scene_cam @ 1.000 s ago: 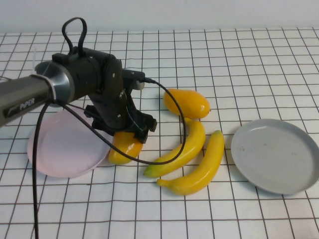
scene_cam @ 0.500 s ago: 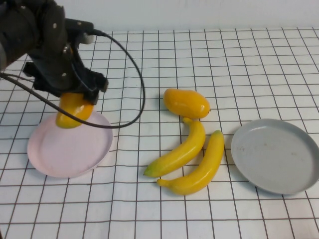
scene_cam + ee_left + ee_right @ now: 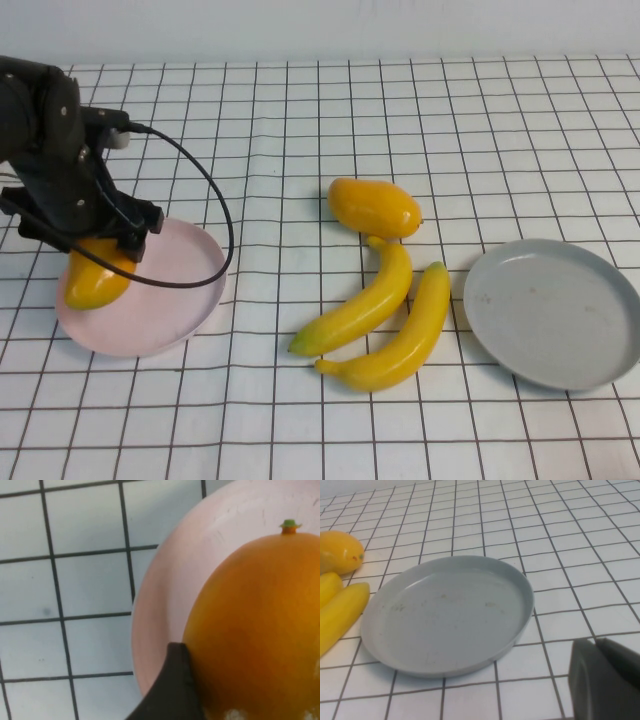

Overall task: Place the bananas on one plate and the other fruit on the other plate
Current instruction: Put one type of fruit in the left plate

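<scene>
My left gripper (image 3: pixel 97 262) is shut on one mango (image 3: pixel 93 280) and holds it low over the left part of the pale pink plate (image 3: pixel 175 290). I cannot tell whether the mango touches the plate. In the left wrist view the mango (image 3: pixel 260 630) fills the space beside one dark finger (image 3: pixel 175 690), above the pink plate (image 3: pixel 170 580). The second mango (image 3: pixel 375 207) lies at mid-table. Two bananas (image 3: pixel 360 300) (image 3: pixel 402 330) lie side by side just in front of it. The grey-blue plate (image 3: pixel 555 312) is empty at the right. My right gripper (image 3: pixel 607 680) is shut, near the grey-blue plate (image 3: pixel 450 615).
The table is a white cloth with a black grid. The left arm's black cable (image 3: pixel 215 215) loops over the pink plate's far side. The right wrist view shows a mango (image 3: pixel 337 552) and banana tips (image 3: pixel 340 615) beside the grey plate.
My left gripper lifted the mango from beside the bananas, carried it left, and lowered it over the pink plate's left part. Other fruit and plates have not moved.
</scene>
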Tool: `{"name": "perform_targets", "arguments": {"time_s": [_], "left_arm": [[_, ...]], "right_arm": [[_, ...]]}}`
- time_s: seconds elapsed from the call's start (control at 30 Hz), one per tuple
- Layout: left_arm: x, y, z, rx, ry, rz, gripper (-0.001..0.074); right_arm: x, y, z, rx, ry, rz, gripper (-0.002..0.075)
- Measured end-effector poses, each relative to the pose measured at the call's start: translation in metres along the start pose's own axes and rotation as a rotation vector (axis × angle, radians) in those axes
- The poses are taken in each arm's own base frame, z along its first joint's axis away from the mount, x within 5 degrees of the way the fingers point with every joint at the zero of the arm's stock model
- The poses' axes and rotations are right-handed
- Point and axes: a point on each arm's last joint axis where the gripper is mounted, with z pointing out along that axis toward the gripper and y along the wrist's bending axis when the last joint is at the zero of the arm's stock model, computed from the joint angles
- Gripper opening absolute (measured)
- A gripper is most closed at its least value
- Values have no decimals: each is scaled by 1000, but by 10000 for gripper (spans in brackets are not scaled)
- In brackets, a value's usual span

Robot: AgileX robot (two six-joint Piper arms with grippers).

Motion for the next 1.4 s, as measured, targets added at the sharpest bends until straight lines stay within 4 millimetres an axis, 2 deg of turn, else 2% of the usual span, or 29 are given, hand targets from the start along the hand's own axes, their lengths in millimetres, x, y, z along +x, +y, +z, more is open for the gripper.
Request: {"name": "perform_targets", "arguments": {"time_s": [0.13, 0.27, 0.37, 0.47, 0.67, 0.77, 0.87, 0.93, 1.03, 1.13, 1.23, 1.4], "left_arm": [[1, -2, 7, 16, 17, 31, 571], [2, -8, 8, 85, 18, 145, 571], [2, -9, 8, 86, 17, 195, 648], [2, -8, 6, 86, 30, 236, 667], [-11, -5, -14, 79, 37, 259, 668], [-26, -8, -32, 76, -45, 316, 668], [-41, -28, -49, 81, -180, 524, 668], [-48, -50, -57, 81, -284, 735, 668], [-51, -90, -60, 103, -418, 1060, 668], [-52, -127, -50, 121, -516, 1306, 668], [-56, -151, -33, 160, -583, 1366, 668], [-69, -169, -5, 232, -617, 1372, 668]], "right_arm": [[0, 0, 0, 0, 0, 0, -16], [0, 0, 0, 0, 0, 0, -16], [0, 0, 0, 0, 0, 0, -16], [0, 0, 0, 0, 0, 0, -16], [0, 0, 0, 0, 0, 0, -16], [0, 0, 0, 0, 0, 0, -16], [0, 0, 0, 0, 0, 0, -16], [0, 0, 0, 0, 0, 0, -16], [0, 0, 0, 0, 0, 0, -16], [0, 0, 0, 0, 0, 0, -16], [0, 0, 0, 0, 0, 0, -16], [0, 0, 0, 0, 0, 0, -16]]}}
